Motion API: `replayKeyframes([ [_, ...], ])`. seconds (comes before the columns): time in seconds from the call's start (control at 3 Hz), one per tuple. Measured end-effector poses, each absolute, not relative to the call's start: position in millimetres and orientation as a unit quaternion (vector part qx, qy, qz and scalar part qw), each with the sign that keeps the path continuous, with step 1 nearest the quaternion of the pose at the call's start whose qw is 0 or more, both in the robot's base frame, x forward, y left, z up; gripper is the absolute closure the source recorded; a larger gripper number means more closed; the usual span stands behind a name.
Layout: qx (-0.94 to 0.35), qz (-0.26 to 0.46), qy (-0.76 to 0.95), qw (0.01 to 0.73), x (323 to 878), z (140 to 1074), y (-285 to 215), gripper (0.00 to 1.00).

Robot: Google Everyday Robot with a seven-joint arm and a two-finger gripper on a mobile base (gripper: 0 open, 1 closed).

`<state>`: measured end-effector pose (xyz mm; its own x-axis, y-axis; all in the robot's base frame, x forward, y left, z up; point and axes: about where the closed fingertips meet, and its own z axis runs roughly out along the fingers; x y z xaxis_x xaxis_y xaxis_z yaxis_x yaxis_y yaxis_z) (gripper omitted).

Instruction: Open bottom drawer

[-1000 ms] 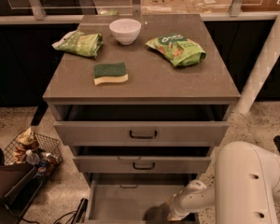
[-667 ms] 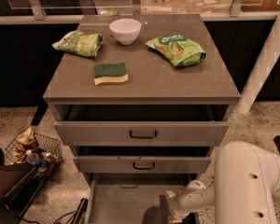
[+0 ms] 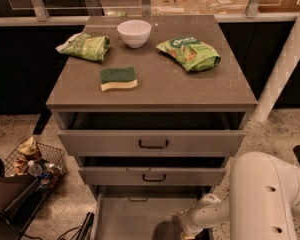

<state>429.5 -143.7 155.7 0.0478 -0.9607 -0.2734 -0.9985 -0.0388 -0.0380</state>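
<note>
The white writing on the two crinkly green snack bags (image 3: pixel 84 46) (image 3: pixel 189 53) is too small to read. They lie on the grey cabinet top (image 3: pixel 160 86) with a round white bowl (image 3: pixel 134 32) and a green and yellow sponge (image 3: pixel 118 78).

The bottom drawer (image 3: pixel 132 216) is pulled out at the bottom middle, as far as a moment ago. The gripper (image 3: pixel 177 227) on the white robot arm (image 3: pixel 262 199) sits over the drawer's right side and has hardly moved. It is not gripping anything.

A wire basket (image 3: pixel 37 161) stands near the cabinet at the lower left.
</note>
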Motion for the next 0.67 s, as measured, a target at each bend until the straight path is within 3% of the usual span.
replayKeyframes([
  [0.67,-0.716,0.088,0.684,0.108,427.2,154.0,-142.6,0.70],
])
